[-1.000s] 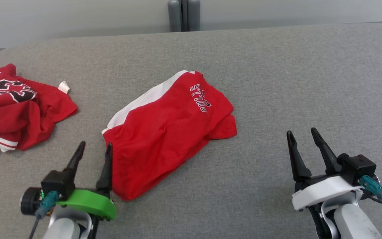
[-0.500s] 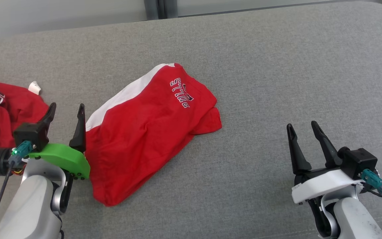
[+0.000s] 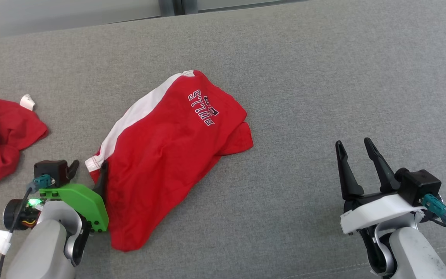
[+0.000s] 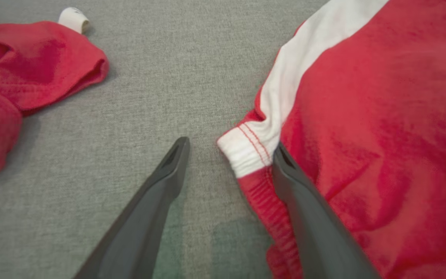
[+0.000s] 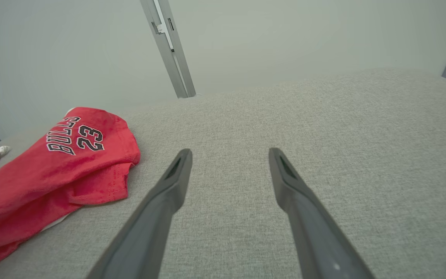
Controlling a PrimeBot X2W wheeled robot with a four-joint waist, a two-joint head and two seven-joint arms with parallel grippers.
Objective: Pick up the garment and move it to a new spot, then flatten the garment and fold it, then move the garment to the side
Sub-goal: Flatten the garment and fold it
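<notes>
1. I see the garment [image 3: 168,155], a pair of red shorts, lying rumpled on the grey cloth-covered tabletop [image 3: 304,77], left of the middle in the head view.
2. A white stripe [image 3: 130,116] runs along its left edge. The "BULLS 23" lettering [image 5: 74,139] sits near the far end, and one corner there is folded under.
3. My left hand [image 3: 87,168] is low at the near-left corner of the garment with its jaws spread apart.
4. In the left wrist view, one finger sits over bare tabletop and the other over the red cloth beside the waistband. The white-banded corner lies between the two fingers. Nothing is pinched, and I cannot tell whether the finger presses on the cloth.
5. My right hand [image 3: 353,142] is open and empty, over bare tabletop, well apart from the garment on its right side.
6. A second red garment [image 3: 2,135] lies bunched at the far left edge, with a white tag [image 3: 26,101] just beside it.
7. A pale wall [image 5: 285,38] and a grey post [image 5: 168,46] stand beyond the far edge of the tabletop.
</notes>
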